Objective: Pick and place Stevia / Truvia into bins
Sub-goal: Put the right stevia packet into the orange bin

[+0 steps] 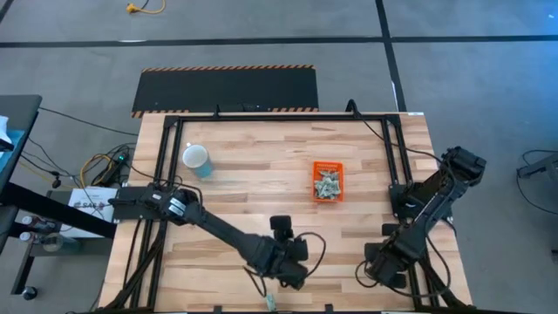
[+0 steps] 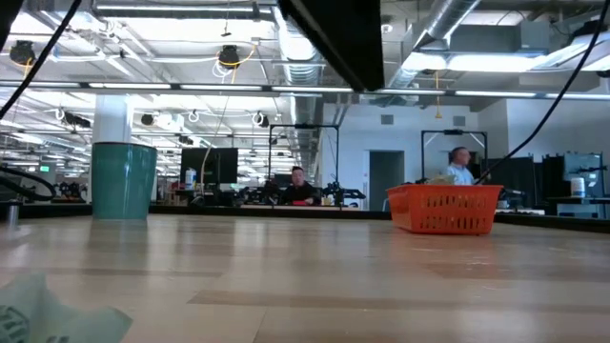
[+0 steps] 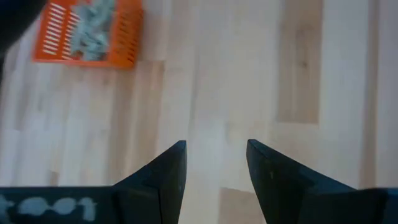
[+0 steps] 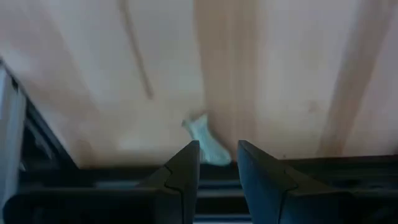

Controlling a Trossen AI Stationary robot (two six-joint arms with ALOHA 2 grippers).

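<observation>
Both pairs of jaws stand parted with nothing between them. In its own wrist view the left gripper (image 3: 216,165) shows only bare wood in the gap between its dark fingers (image 3: 166,180), with the orange tray (image 3: 87,32) well ahead of it. From above, the left gripper (image 1: 283,257) sits over the near middle of the table (image 1: 261,187), and it reads as empty-handed and free to go after another packet.

Most of the packets (image 1: 328,184) already lie heaped in the orange tray (image 1: 316,166), which sits right of the table's centre, well apart from the white and light-blue cup (image 1: 198,160) at the far left. One stray packet (image 1: 271,303) rests at the table's near edge, just beside the left gripper, so I judge that arm placed for that pick. The same packet probably shows as the pale green blur (image 2: 52,314) at the bottom of the low view.

The right gripper (image 1: 384,262) moves low at the near right, and its wrist view catches a packet (image 4: 205,140) lying flat on the wood close to its fingertips (image 4: 189,158).

As to looks, the packets are small, thin paper rectangles, pale green and white, jumbled at all angles inside the mesh-walled tray (image 2: 444,210).
</observation>
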